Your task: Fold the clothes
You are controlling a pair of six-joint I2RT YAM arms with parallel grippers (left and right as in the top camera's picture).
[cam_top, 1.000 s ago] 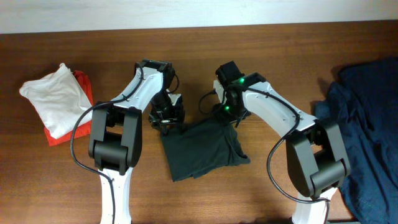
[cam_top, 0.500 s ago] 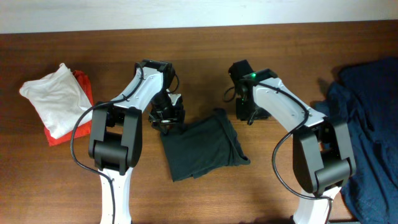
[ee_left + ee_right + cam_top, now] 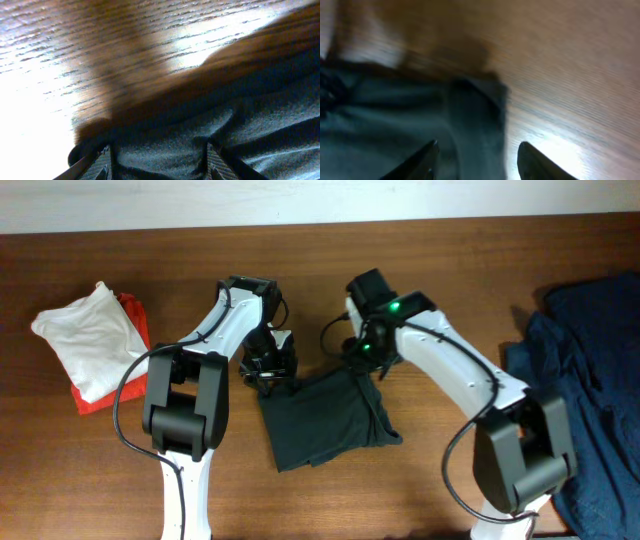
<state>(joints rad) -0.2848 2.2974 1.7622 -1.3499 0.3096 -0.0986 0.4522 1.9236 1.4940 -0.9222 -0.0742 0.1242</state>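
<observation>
A dark grey-green garment (image 3: 325, 418) lies folded at the table's middle. My left gripper (image 3: 268, 376) sits low at its top left corner; in the left wrist view its fingers (image 3: 160, 165) are spread apart with a bunch of the garment (image 3: 165, 150) between them. My right gripper (image 3: 368, 365) hovers over the garment's top right corner; in the right wrist view its fingers (image 3: 477, 157) are open, with the garment's edge (image 3: 475, 115) below them and bare wood to the right.
A white cloth (image 3: 88, 335) lies on a red cloth (image 3: 132, 312) at the far left. A pile of navy blue clothes (image 3: 590, 380) covers the right edge of the wooden table (image 3: 100, 470).
My right gripper swung off to the right of the garment, then came back to its top right corner. The left arm has not moved.
</observation>
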